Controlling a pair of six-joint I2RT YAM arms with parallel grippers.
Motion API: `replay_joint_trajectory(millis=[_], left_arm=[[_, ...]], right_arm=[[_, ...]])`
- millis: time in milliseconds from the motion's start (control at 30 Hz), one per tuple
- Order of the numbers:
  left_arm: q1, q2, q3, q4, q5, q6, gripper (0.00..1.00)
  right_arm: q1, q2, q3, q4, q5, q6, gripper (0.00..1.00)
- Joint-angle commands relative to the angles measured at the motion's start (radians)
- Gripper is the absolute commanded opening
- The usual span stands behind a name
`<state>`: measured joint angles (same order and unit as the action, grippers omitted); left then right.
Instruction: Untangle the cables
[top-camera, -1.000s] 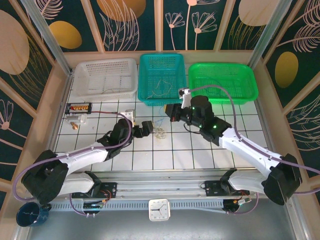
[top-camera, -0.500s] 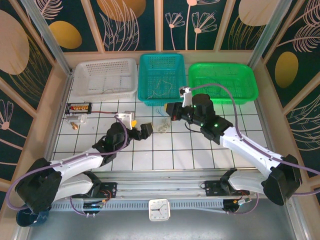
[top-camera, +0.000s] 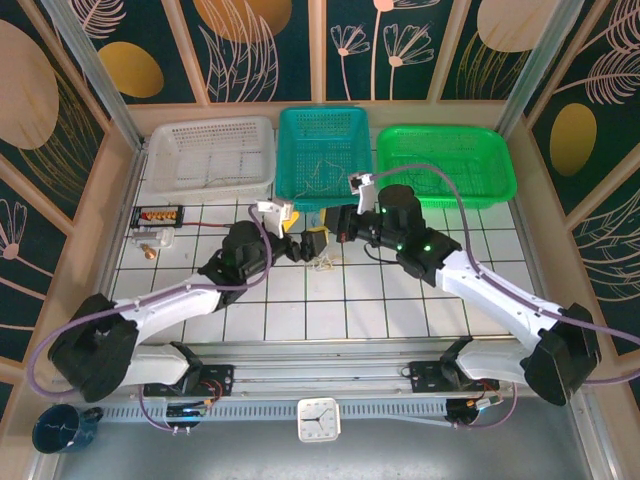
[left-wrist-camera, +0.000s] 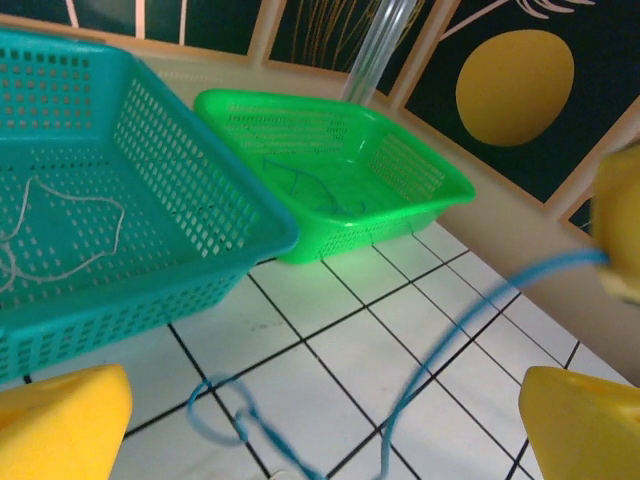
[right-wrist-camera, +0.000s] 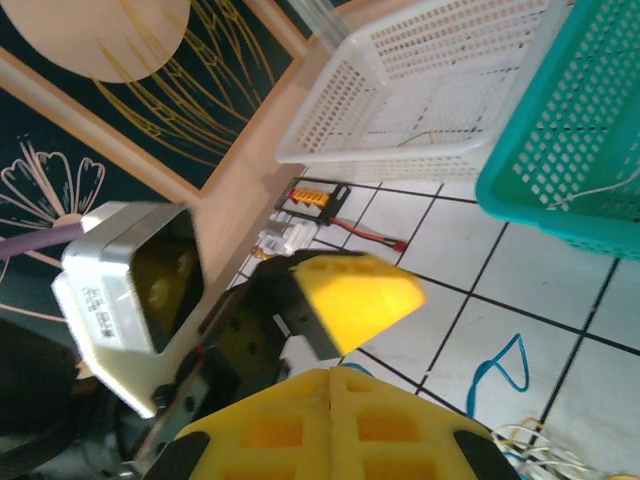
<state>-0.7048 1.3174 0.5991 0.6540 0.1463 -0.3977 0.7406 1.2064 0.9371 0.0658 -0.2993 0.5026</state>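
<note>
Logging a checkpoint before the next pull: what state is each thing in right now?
left gripper: open wide.
right gripper: shut on the blue cable, as far as the views show.
blue cable: one end lifted, the rest looped on the tiled table.
whitish cables: tangled on the table.
teal basket: holds a loose whitish wire.
green basket: holds a blue wire.

Bright, even light falls from above, leaving only soft, faint shadows on the white tiles (top-camera: 400, 300). Close to my left lens, my yellow pads (left-wrist-camera: 65, 420) and the blue cable (left-wrist-camera: 440, 350) blur; the green basket (left-wrist-camera: 340, 190) stays sharp.
</note>
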Motion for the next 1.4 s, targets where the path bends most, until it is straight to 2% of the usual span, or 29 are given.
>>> replay_joint_trajectory(millis=[0, 233, 433, 633, 833, 933, 1367], left_arm=[[0.007, 0.069, 0.04, 0.067, 0.043, 0.024, 0.99], [0.006, 0.131, -0.024, 0.191, 0.061, -0.037, 0.94], [0.005, 0.159, -0.077, 0.249, 0.07, -0.059, 0.79], [0.006, 0.183, -0.089, 0.284, 0.08, -0.067, 0.53], [0.006, 0.211, -0.088, 0.297, 0.091, -0.075, 0.15], [0.006, 0.221, -0.1, 0.306, 0.094, -0.078, 0.02], [0.006, 0.234, -0.179, 0.323, 0.076, -0.084, 0.0]], right_arm=[[0.02, 0.014, 0.07, 0.01, -0.02, -0.018, 0.0], [0.013, 0.004, 0.162, -0.011, 0.003, -0.031, 0.0], [-0.004, -0.022, 0.197, 0.027, -0.007, -0.002, 0.0], [-0.01, -0.031, 0.21, 0.042, -0.006, 0.008, 0.0], [-0.034, -0.046, 0.219, 0.046, 0.013, 0.011, 0.0], [-0.064, -0.05, 0.233, 0.046, 0.015, 0.01, 0.0], [-0.297, -0.043, 0.423, 0.072, -0.045, 0.024, 0.0]])
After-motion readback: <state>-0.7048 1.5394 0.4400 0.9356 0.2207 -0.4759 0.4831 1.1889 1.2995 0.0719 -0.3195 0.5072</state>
